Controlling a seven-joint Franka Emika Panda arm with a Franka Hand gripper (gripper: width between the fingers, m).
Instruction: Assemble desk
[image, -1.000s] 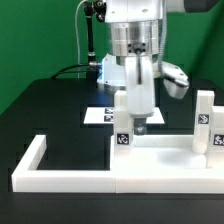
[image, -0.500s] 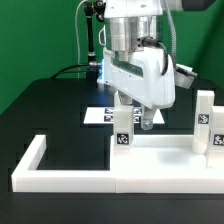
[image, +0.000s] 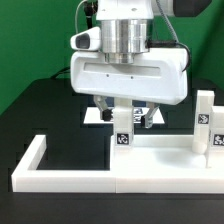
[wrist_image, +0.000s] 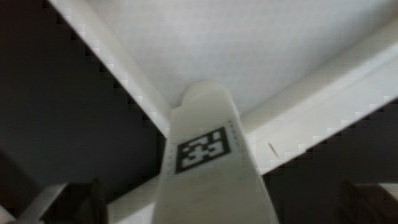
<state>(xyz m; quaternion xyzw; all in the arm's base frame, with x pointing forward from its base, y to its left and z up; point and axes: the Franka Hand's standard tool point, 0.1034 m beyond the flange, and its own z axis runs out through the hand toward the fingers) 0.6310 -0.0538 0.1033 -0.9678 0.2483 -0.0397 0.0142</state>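
The white tabletop (image: 160, 158) lies flat against the border rail. A short square white leg (image: 123, 128) with a tag stands upright on its near-left corner, and a second leg (image: 205, 124) stands at the exterior view's right. My gripper (image: 126, 115) hangs over the first leg, open, with one finger on either side and a gap to each. In the wrist view the leg (wrist_image: 214, 150) rises between my dark fingers (wrist_image: 59, 200), with the tabletop (wrist_image: 267, 50) beyond it. My gripper (wrist_image: 214, 208) straddles the leg's top without touching it.
The long white U-shaped border rail (image: 60, 175) runs along the front and turns up at the exterior view's left. The marker board (image: 98, 115) lies on the black table behind the leg. Cables hang behind the arm.
The wrist has turned about its vertical axis, so the hand's broad face now shows. The fingers have spread apart on both sides of the leg. The leg has not moved.
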